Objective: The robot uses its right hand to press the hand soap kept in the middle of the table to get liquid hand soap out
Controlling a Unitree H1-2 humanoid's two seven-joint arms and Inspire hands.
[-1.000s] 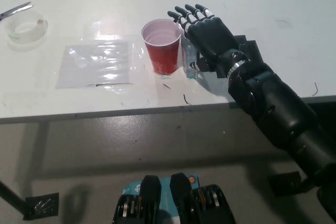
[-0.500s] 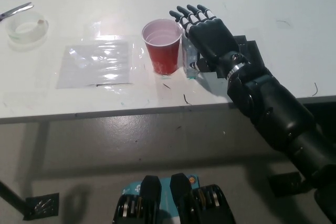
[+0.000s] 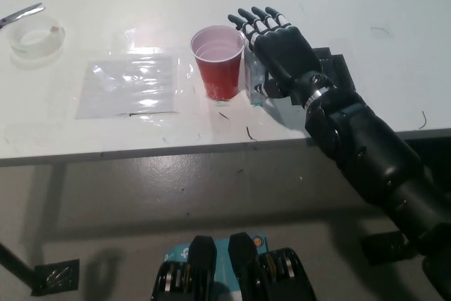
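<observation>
A clear soap bottle [image 3: 255, 84] stands in the middle of the white table [image 3: 366, 5], just right of a red cup [image 3: 220, 61]. Only its lower part shows; the top is hidden under my black right hand [image 3: 280, 47]. That hand lies flat over the bottle, palm down, open, with its fingers stretched away from me and slightly apart. Whether the palm touches the pump cannot be seen. My left hand is out of the picture.
The red cup nearly touches the bottle's left side. A clear plastic sheet [image 3: 130, 86] lies further left, with a tape roll [image 3: 34, 37] and scissors [image 3: 20, 13] at the far left. A black flat object [image 3: 337, 68] lies under my wrist. The table's front edge [image 3: 141, 149] is close.
My right hand has shifted very slightly to the right over the bottle. The cup and bottle have not moved.
</observation>
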